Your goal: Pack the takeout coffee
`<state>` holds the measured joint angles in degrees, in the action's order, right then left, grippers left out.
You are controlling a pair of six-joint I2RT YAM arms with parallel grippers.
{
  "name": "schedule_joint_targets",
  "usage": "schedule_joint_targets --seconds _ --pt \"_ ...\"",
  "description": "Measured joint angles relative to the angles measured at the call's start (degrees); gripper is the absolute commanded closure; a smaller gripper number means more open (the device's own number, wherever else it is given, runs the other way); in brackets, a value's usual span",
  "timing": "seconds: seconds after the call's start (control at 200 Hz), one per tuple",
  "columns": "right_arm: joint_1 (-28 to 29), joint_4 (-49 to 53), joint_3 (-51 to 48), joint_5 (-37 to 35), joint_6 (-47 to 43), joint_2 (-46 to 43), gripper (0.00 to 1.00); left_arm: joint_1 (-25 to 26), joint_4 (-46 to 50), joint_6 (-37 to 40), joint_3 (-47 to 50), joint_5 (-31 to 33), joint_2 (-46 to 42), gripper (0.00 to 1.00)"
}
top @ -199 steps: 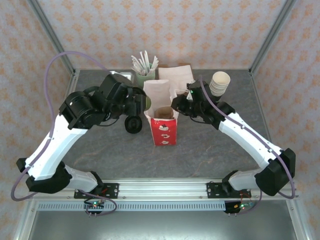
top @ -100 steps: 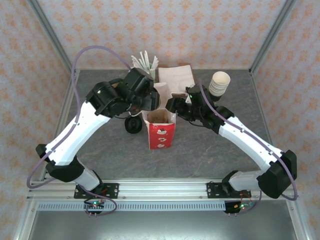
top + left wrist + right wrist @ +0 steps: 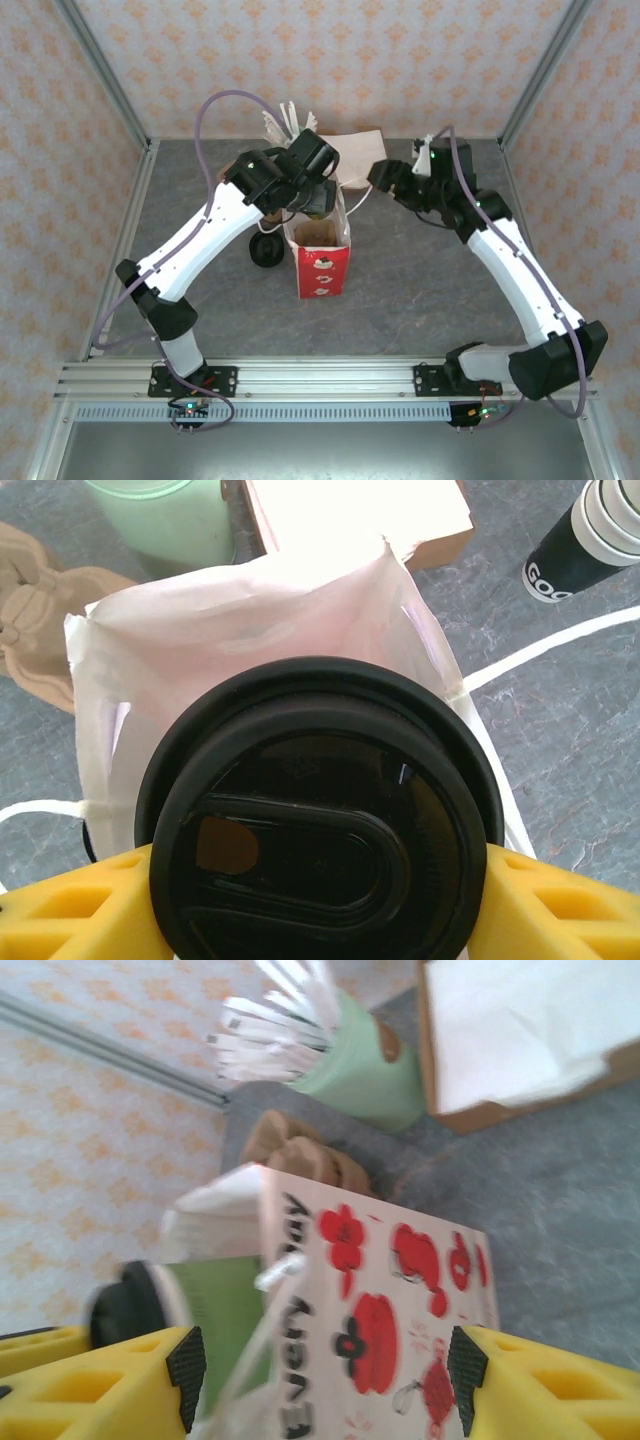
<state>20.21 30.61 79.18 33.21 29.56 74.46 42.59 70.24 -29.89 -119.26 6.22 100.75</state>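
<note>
The takeout coffee (image 3: 320, 820), a small green-sided cup with a round black lid, hangs over the open mouth of the red-and-white bag (image 3: 250, 610). My left gripper (image 3: 320, 900) holds it, a yellow finger on each side of the lid. From above, the cup (image 3: 317, 203) sits at the bag's (image 3: 322, 265) back rim under my left gripper (image 3: 312, 200). My right gripper (image 3: 378, 180) stands open to the right of the bag, apart from it. In the right wrist view the gripper (image 3: 325, 1365) faces the bag's flowered side (image 3: 400, 1290), with the cup (image 3: 215, 1310) at the left.
A green holder of stirrers (image 3: 290, 130) and a napkin box (image 3: 355, 150) stand behind the bag. A low black lid piece (image 3: 266, 250) lies left of it. A dark cup stack (image 3: 590, 530) and brown cardboard pieces (image 3: 30, 610) lie nearby. A white bag handle (image 3: 540, 650) trails on the table.
My left arm swung the cup from the bag's left side to above its mouth. My right gripper opened, let go of the bag's edge and drew back to the upper right.
</note>
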Motion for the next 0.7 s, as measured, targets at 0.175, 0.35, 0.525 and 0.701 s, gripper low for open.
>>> schedule_joint_targets --seconds 0.175,0.35,0.525,0.701 --pt "0.1 2.9 12.2 8.4 -2.9 9.0 0.33 0.0 0.0 -2.0 -5.6 -0.4 2.6 0.35" --pt "0.1 9.7 18.5 9.9 -3.8 15.5 0.33 0.0 0.1 -3.1 -6.6 0.0 2.8 0.35" --pt "-0.2 16.3 27.6 9.9 -5.3 21.5 0.33 -0.4 0.8 -3.7 -7.3 -0.2 4.3 0.35" --pt "-0.2 18.5 29.5 11.3 -6.0 22.9 0.33 -1.5 1.6 -4.8 -7.3 -1.2 5.2 0.36"
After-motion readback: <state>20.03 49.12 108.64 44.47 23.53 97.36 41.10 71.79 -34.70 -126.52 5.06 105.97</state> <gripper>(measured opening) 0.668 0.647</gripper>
